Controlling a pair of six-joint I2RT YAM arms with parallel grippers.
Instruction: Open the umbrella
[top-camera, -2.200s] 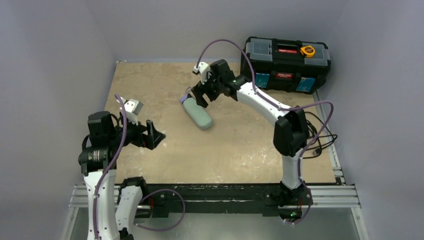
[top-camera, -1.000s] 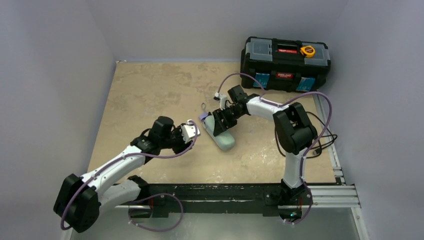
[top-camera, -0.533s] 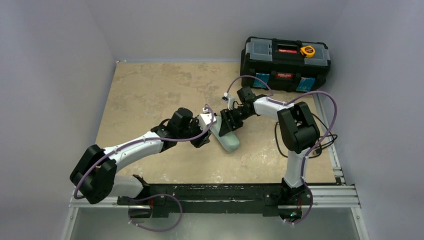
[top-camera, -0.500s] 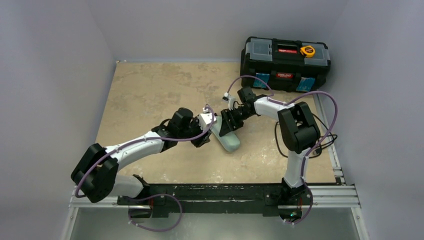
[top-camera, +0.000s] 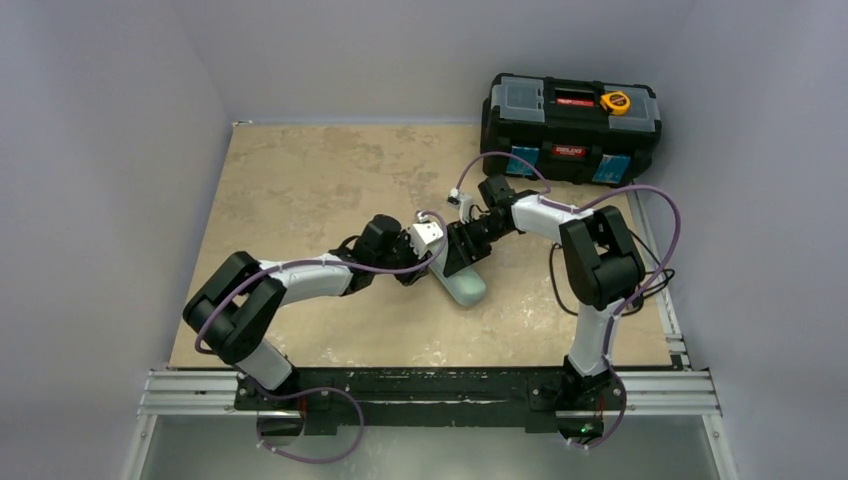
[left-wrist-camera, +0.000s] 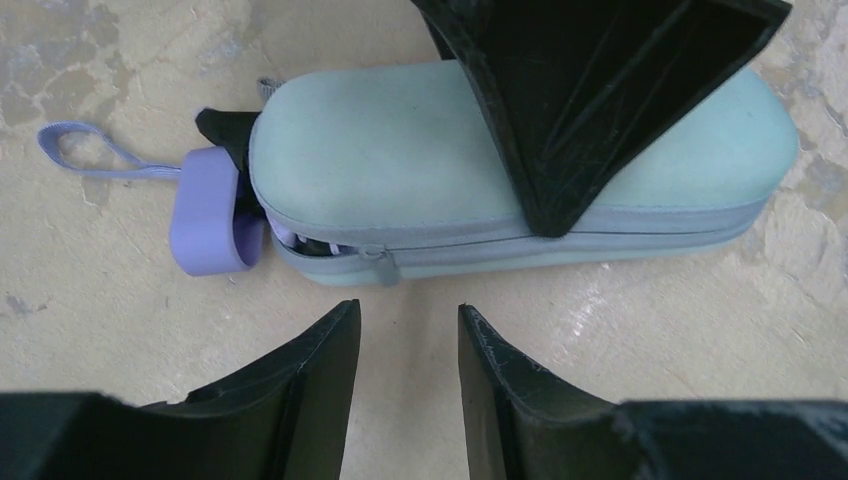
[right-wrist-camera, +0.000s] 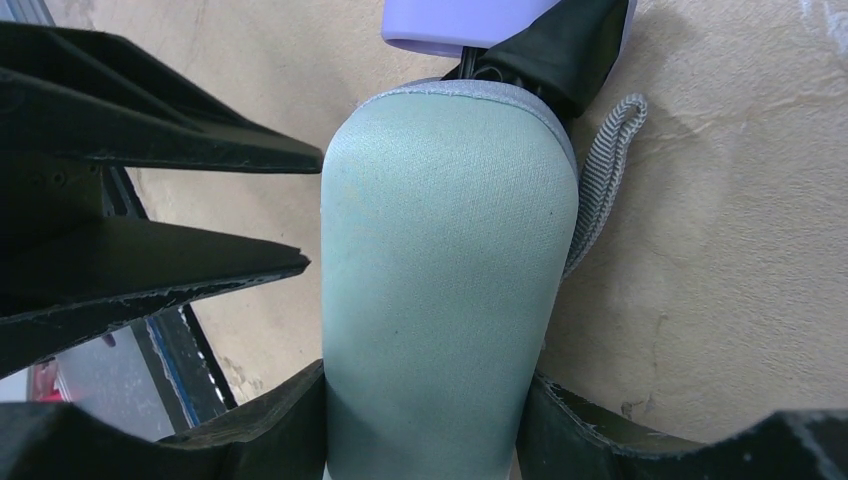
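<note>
The umbrella (top-camera: 463, 285) lies folded on the table inside its mint-green sleeve (left-wrist-camera: 400, 170). Its lavender handle (left-wrist-camera: 210, 215) and strap (left-wrist-camera: 90, 160) stick out of one end. My right gripper (right-wrist-camera: 428, 378) is shut on the umbrella, with one finger pressing each side of the sleeve. In the top view the right gripper (top-camera: 462, 258) stands over the sleeve's middle. My left gripper (left-wrist-camera: 405, 315) is open with nothing between its fingers. It sits a short way off the sleeve's long side, facing the zipper pull (left-wrist-camera: 380, 265), and its fingers (right-wrist-camera: 150, 150) show beside the sleeve.
A black toolbox (top-camera: 570, 125) with a yellow tape measure (top-camera: 615, 101) on its lid stands at the back right. Loose cables (top-camera: 640, 285) lie by the table's right edge. A grey loop (right-wrist-camera: 605, 170) hangs off the sleeve near the handle.
My left arm has swung from the near left across to the umbrella. The right gripper has carried the umbrella from the back middle toward the table's centre.
</note>
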